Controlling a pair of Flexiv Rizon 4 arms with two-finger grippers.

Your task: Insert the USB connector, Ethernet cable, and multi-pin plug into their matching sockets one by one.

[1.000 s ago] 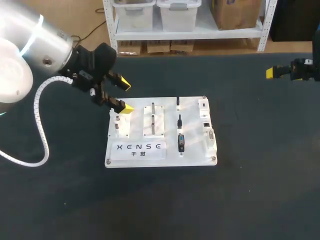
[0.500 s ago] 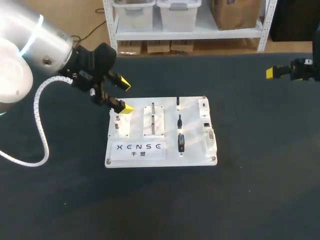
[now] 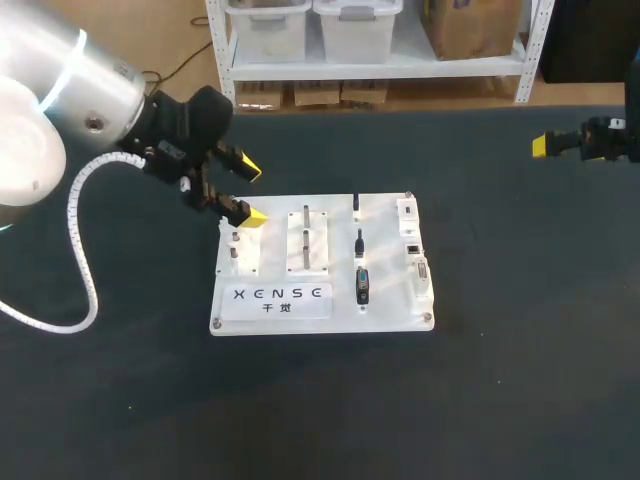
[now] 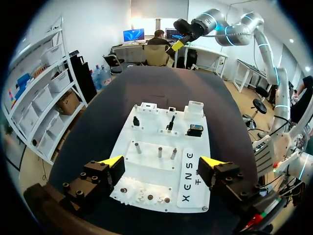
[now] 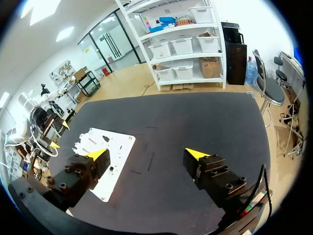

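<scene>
The white socket board (image 3: 390, 300) lies in the middle of the dark table. Three black plugs stand in a column on it: a thin one (image 3: 356, 205), a second (image 3: 359, 240) and the wider multi-pin plug (image 3: 362, 285). Their sockets (image 3: 411, 247) line the board's right edge. My left gripper (image 3: 253, 193) hangs open over the board's back left corner, holding nothing. In the left wrist view the board (image 4: 151, 137) lies ahead of the open left gripper (image 4: 162, 162), plugs (image 4: 170, 123) in its far half. My right gripper (image 5: 146, 154) is open and empty, far right of the board (image 5: 93, 139).
Metal pegs (image 3: 305, 245) and small gears (image 3: 235, 247) occupy the board's left half, a printed label (image 3: 280, 295) its front. Dark table surface surrounds the board on all sides. The right arm (image 3: 595, 140) stays near the table's back right.
</scene>
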